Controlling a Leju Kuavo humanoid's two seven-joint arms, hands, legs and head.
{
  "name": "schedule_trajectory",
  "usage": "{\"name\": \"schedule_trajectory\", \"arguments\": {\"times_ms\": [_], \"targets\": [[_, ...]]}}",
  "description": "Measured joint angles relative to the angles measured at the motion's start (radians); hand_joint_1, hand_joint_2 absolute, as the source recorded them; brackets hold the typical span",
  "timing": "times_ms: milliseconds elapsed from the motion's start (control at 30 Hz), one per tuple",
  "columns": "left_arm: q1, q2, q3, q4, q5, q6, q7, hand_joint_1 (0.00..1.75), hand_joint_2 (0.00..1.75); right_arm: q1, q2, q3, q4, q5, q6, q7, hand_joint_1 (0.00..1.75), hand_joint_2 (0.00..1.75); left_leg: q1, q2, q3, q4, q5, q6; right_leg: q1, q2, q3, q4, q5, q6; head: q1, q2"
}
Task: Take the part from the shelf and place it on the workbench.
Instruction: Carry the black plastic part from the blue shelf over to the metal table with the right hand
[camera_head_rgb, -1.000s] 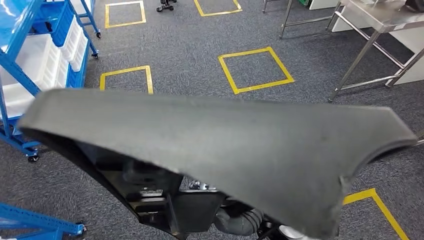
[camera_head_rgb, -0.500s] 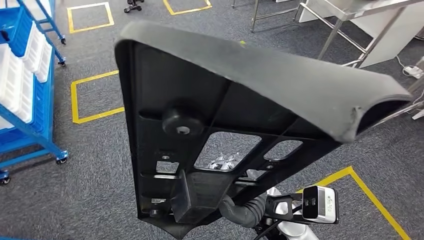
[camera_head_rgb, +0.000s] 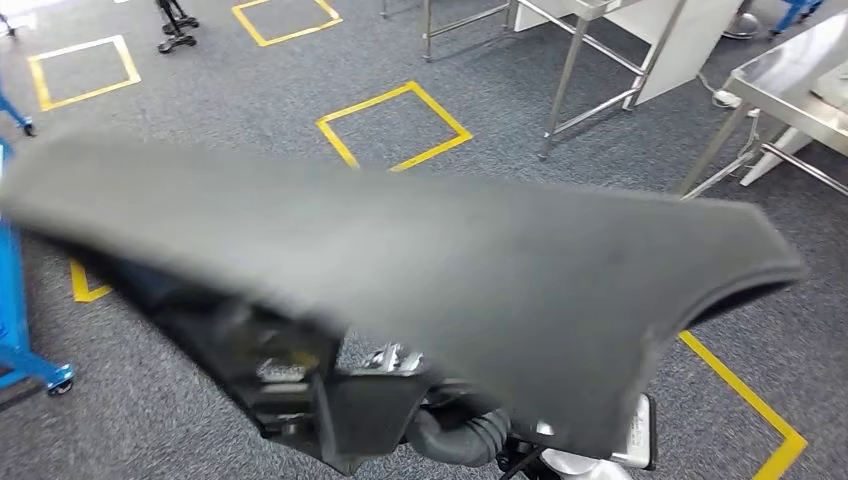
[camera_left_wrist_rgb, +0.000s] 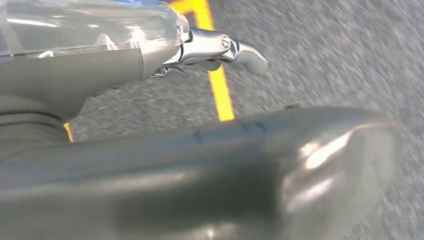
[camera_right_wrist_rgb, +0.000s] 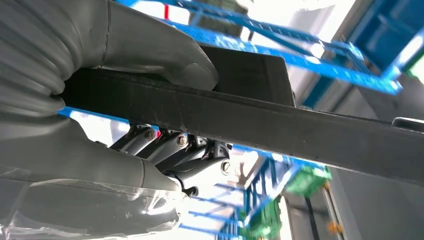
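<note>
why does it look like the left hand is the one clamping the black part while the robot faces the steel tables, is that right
Not the left. The right wrist view shows the right hand gripping the black part, thumb on one face and fingers on the other. The steel tables are indeed ahead.

1 blk part (camera_head_rgb: 480, 290), 2 steel tables (camera_head_rgb: 790, 85), blue racks (camera_head_rgb: 15, 330).

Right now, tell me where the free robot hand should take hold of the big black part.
Probably the black part is best gripped at its flat ribbed edge, beside the right robot hand, which clamps that edge with thumb over and fingers under. The left robot hand would approach from the robot's left. The broad curved face offers no hold.
</note>
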Motion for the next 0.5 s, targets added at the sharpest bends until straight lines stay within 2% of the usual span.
{"name": "schedule_trajectory", "arguments": {"times_ms": [67, 100, 133, 200, 267, 300, 333, 367, 400, 433, 467, 500], "targets": [[-0.003, -0.002, 0.000, 0.000, -0.003, -0.013, 0.000, 0.00, 0.00, -0.027, 0.000, 0.023, 0.015, -0.001, 0.025, 0.021, 1.61, 1.75, -0.002, -0.013, 0.015, -0.032, -0.001, 0.008, -0.001, 0.017, -0.007, 0.004, 0.000, 0.010, 0.000, 0.000], [-0.007, -0.003, 0.000, 0.000, -0.004, -0.017, 0.000, 0.00, 0.00, -0.038, 0.000, 0.034, 0.023, 0.000, 0.033, 0.028, 1.61, 1.75, -0.002, -0.006, 0.016, -0.035, 0.001, 0.013, -0.003, 0.025, -0.009, 0.003, 0.002, 0.016, 0.000, 0.000], [-0.009, -0.005, 0.000, 0.000, -0.006, -0.020, 0.000, 0.00, 0.00, -0.047, 0.000, 0.044, 0.030, 0.001, 0.037, 0.032, 1.61, 1.75, -0.001, 0.003, 0.018, -0.038, 0.003, 0.019, -0.003, 0.023, -0.010, 0.003, 0.001, 0.022, 0.000, 0.000], [-0.011, -0.008, -0.001, 0.000, -0.009, -0.024, 0.000, 0.00, 0.00, -0.067, -0.002, 0.057, 0.041, 0.002, 0.042, 0.037, 1.61, 1.75, 0.003, 0.021, 0.021, -0.045, 0.007, 0.032, 0.001, -0.017, -0.025, 0.037, -0.021, 0.032, 0.004, 0.000], [-0.007, -0.009, -0.001, 0.000, -0.012, -0.028, 0.000, 0.00, 0.00, -0.084, -0.004, 0.069, 0.053, 0.003, 0.044, 0.042, 1.61, 1.75, 0.001, 0.041, 0.022, -0.048, 0.007, 0.040, -0.001, -0.068, -0.079, 0.146, -0.079, 0.039, 0.008, 0.000], [-0.006, -0.009, -0.001, 0.000, -0.013, -0.030, 0.000, 0.00, 0.00, -0.088, -0.005, 0.074, 0.059, 0.003, 0.044, 0.044, 1.61, 1.75, 0.000, 0.052, 0.022, -0.047, 0.006, 0.042, -0.004, -0.077, -0.114, 0.213, -0.105, 0.042, 0.008, 0.000], [-0.004, -0.009, -0.001, 0.000, -0.013, -0.032, 0.000, 0.00, 0.00, -0.090, -0.006, 0.078, 0.065, 0.003, 0.044, 0.046, 1.61, 1.75, 0.000, 0.062, 0.022, -0.047, 0.005, 0.042, -0.007, -0.081, -0.141, 0.261, -0.117, 0.044, 0.008, 0.000], [-0.004, -0.009, -0.001, 0.000, -0.013, -0.034, 0.000, 0.00, 0.00, -0.090, -0.007, 0.082, 0.071, 0.003, 0.044, 0.046, 1.61, 1.75, 0.000, 0.072, 0.023, -0.047, 0.003, 0.042, -0.009, -0.083, -0.151, 0.275, -0.109, 0.045, 0.008, 0.000], [-0.004, -0.010, -0.001, 0.000, -0.014, -0.035, 0.000, 0.00, 0.00, -0.091, -0.009, 0.085, 0.076, 0.003, 0.044, 0.046, 1.61, 1.75, 0.000, 0.082, 0.026, -0.047, 0.001, 0.041, -0.010, -0.087, -0.139, 0.247, -0.083, 0.044, 0.008, 0.000], [-0.004, -0.010, -0.001, 0.000, -0.014, -0.036, 0.000, 0.00, 0.00, -0.094, -0.010, 0.088, 0.080, 0.003, 0.044, 0.046, 1.61, 1.75, -0.001, 0.092, 0.030, -0.047, -0.001, 0.039, -0.010, -0.097, -0.108, 0.185, -0.045, 0.042, 0.008, 0.000], [-0.004, -0.011, -0.001, 0.000, -0.014, -0.036, 0.000, 0.00, 0.00, -0.098, -0.010, 0.090, 0.082, 0.003, 0.043, 0.046, 1.61, 1.75, -0.002, 0.101, 0.035, -0.047, -0.004, 0.036, -0.006, -0.117, -0.071, 0.112, -0.016, 0.037, 0.008, 0.000], [-0.004, -0.012, -0.001, 0.000, -0.015, -0.036, 0.000, 0.00, 0.00, -0.104, -0.011, 0.093, 0.084, 0.003, 0.042, 0.047, 1.61, 1.75, -0.004, 0.109, 0.038, -0.047, -0.008, 0.031, -0.001, -0.134, -0.041, 0.051, 0.004, 0.031, 0.008, 0.000]]}}
